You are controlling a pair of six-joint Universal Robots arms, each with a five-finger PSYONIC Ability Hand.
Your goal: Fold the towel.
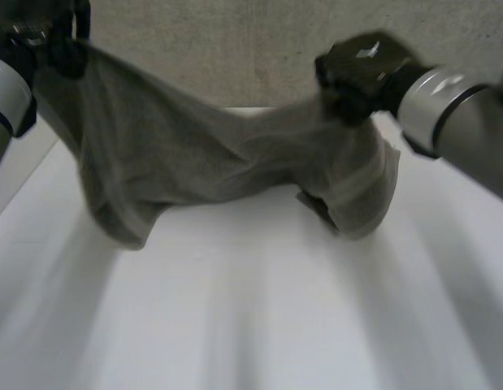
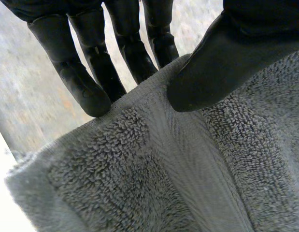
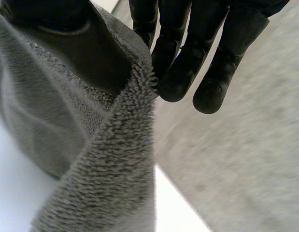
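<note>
Nearest, the white worktop (image 1: 259,325) is seen. Just beyond it the towel (image 1: 194,154) is hung in the air across the middle of the head view. Its lowest folds are drooped at eight o'clock and at four o'clock, close over the worktop, and whether they touch it cannot be told. A deep sag is shown between the two raised hands.

At ten o'clock the left hand (image 1: 52,45) is closed on the towel's upper edge. In its wrist view the hem is pinched between the thumb (image 2: 212,72) in front and the fingers (image 2: 81,82) behind, right beside a flat woven band (image 2: 197,183). At two o'clock the right hand (image 1: 361,69) is clamped on the far end, with the edge nipped between its thumb and fingers in the same way. Behind it all, a grey wall (image 1: 235,41) is seen.

The towel is judged to be thick looped terry: soft, limp, without stiffness and in no way fragile. It looks light enough to be carried by a pinch. Grip is helped by the pile, though so shallow a hold at the very edge could be pulled free by a hard tug. It is best taken at the corners, on the hem or band, where the cloth is flatter. Taken mid-edge, it would only be bunched. No fold is judged made yet.
</note>
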